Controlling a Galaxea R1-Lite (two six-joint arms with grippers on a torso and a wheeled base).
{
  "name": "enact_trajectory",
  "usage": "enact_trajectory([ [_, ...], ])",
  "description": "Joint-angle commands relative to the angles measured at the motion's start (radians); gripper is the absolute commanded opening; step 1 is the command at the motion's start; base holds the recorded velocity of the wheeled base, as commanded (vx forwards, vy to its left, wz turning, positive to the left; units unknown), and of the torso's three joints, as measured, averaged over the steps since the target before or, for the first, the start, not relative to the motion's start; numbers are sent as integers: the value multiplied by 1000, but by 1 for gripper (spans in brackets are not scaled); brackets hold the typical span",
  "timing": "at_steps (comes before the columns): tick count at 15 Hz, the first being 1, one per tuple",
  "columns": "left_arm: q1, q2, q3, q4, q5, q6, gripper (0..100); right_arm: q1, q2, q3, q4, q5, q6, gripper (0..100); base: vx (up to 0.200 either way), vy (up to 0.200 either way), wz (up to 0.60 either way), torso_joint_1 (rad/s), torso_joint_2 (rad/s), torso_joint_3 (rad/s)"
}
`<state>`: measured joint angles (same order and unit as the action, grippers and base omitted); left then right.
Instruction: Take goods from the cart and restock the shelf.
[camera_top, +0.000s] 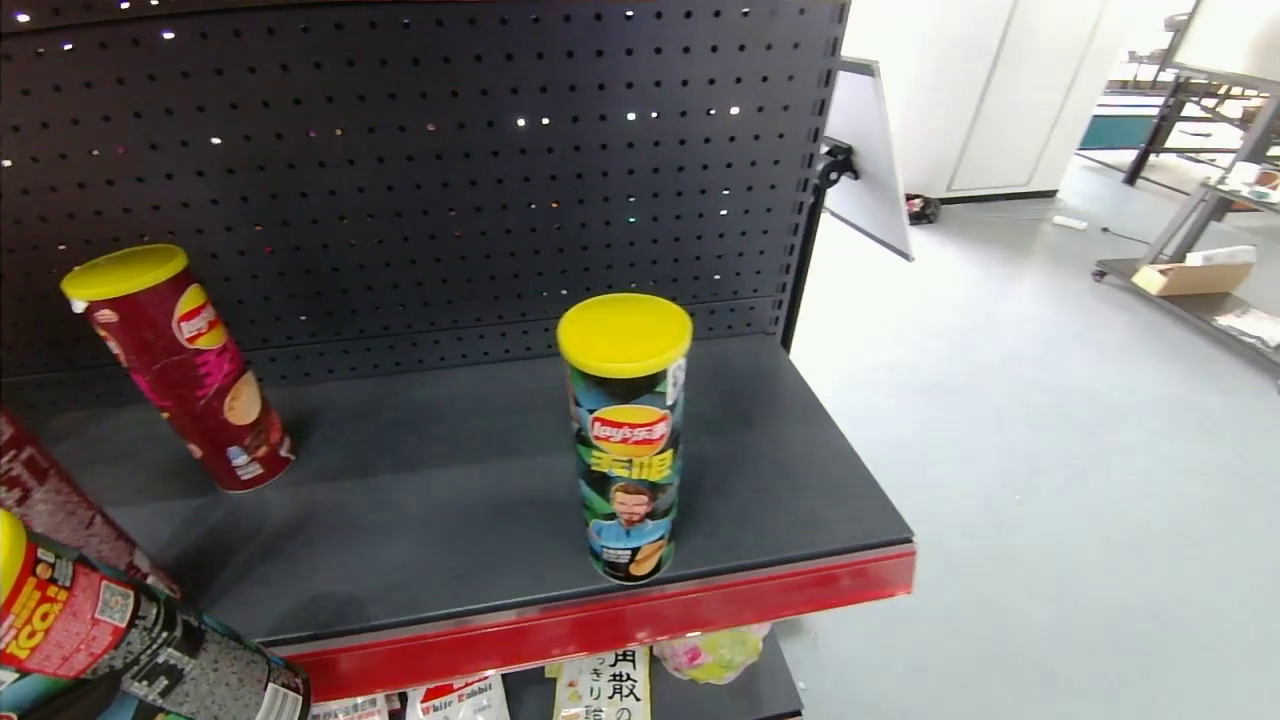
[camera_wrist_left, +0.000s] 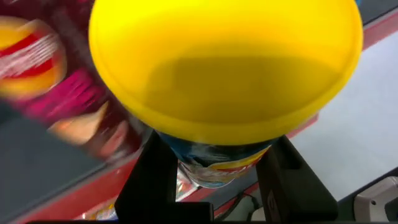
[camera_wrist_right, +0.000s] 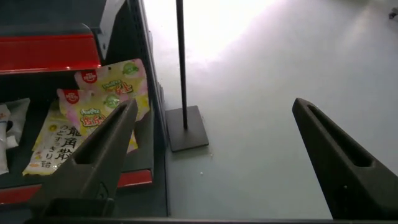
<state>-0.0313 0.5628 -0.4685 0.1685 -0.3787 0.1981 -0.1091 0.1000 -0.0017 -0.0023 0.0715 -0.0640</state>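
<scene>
A green-and-blue chip can (camera_top: 628, 440) with a yellow lid stands upright near the front edge of the dark shelf (camera_top: 450, 470). Farther back on the left stands a maroon chip can (camera_top: 185, 370), also yellow-lidded. In the left wrist view my left gripper (camera_wrist_left: 217, 180) is shut on a blue chip can (camera_wrist_left: 217, 165), whose yellow lid (camera_wrist_left: 224, 68) faces the camera; the maroon can (camera_wrist_left: 56, 81) is blurred behind it. My right gripper (camera_wrist_right: 217, 155) hangs open with nothing in it, low beside the shelf unit, above the grey floor.
The can (camera_top: 110, 625) in my left gripper is tilted at the head view's lower left corner. Snack packets (camera_wrist_right: 93, 112) lie on the lower shelf, with a thin pole on a square base (camera_wrist_right: 186, 127) beside it. A black pegboard (camera_top: 420, 150) backs the shelf. Open floor (camera_top: 1050, 450) lies to the right.
</scene>
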Motion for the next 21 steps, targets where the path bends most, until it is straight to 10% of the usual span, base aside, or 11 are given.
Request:
enact_trajectory([
  [1,-4,3,-7,2,0,0,0,32,1,0,-1,1,0,100,0,0,-600,-12,-2,7],
  [3,-4,9,-21,2,-2,-5,0,141,-39,2,-2,1,1,100,0,0,0,0,0,0],
  [15,-2,112,-104,0,-23,-8,0,-53,0,2,-2,-9,15,100,0,0,0,0,0,0],
  [21,-4,149,-117,-63,-26,-12,0,11,-2,2,2,-9,64,100,0,0,0,0,0,0],
])
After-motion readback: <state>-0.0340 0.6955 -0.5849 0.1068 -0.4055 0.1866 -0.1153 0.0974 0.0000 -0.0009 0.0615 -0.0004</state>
